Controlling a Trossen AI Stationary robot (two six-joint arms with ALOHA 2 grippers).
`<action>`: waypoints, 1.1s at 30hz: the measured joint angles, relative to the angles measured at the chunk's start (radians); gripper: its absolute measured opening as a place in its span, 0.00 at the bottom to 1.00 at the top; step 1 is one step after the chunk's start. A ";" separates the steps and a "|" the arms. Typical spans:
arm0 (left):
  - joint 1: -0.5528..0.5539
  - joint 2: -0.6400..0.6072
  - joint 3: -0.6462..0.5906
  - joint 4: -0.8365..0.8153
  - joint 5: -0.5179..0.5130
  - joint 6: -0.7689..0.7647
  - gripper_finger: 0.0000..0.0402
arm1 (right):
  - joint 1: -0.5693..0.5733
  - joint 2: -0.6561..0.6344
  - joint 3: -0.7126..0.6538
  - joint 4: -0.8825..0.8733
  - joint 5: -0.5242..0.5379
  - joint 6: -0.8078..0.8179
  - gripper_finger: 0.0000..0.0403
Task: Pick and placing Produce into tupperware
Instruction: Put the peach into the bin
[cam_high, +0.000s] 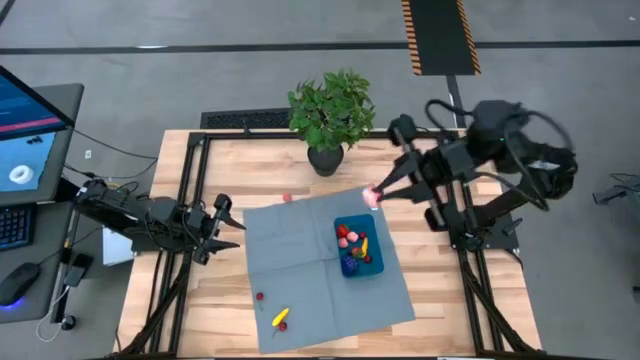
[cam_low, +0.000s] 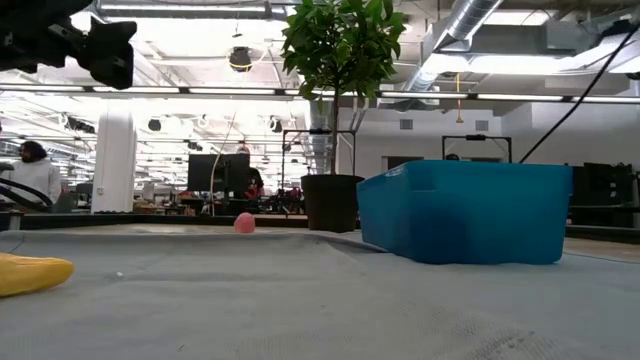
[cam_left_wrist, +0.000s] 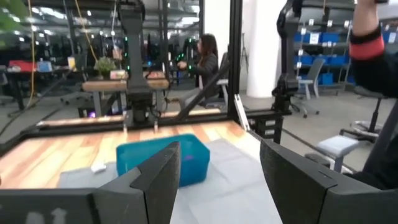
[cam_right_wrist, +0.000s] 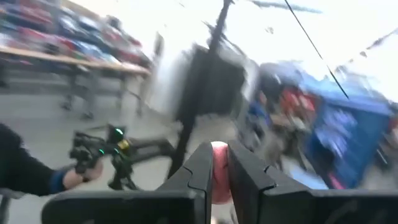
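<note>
The blue tupperware (cam_high: 359, 249) is standing on the right half of the grey-blue mat (cam_high: 300, 270), closer to the mat's far edge than to its near one. Inside it several pieces of produce are already lying: red ones (cam_high: 347, 236), a yellow one (cam_high: 364, 246) and a purple-blue cluster (cam_high: 351, 265), so part of the job seems done.

The right gripper (cam_high: 377, 196) is hanging in the air just past the far right corner of the mat, a little beyond the container. Its fingers are pinching a small pink fruit (cam_right_wrist: 217, 167); in the right wrist view the two dark fingers are closing on it from both sides. I judge that it is carrying this piece toward the container, and it is being held high so that it can pass over the wall.

Other pieces are waiting outside the container: a yellow piece (cam_high: 281, 318) near the near edge of the mat, a small red piece (cam_high: 260, 296) close to the mat's left edge, and a pink one (cam_high: 287, 198) on the bare wooden table (cam_high: 220, 160) just beyond the mat's far edge.

The left gripper (cam_high: 222, 222) is waiting beside the left edge of the mat, its fingers spread apart and holding nothing, probably to stay out of the way.

The potted plant (cam_high: 330, 115) is standing at the far edge of the table, apart from the work.
</note>
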 joint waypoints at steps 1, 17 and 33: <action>0.000 0.000 0.000 0.007 0.000 0.000 0.52 | -0.015 -0.008 -0.055 0.077 -0.054 -0.006 0.15; 0.000 0.001 0.000 -0.022 0.018 -0.025 0.52 | -0.218 -0.070 -0.793 0.724 -0.241 0.220 0.15; 0.001 0.000 0.000 0.004 -0.179 0.010 0.52 | -0.185 -0.265 -1.349 0.849 -0.005 0.242 0.15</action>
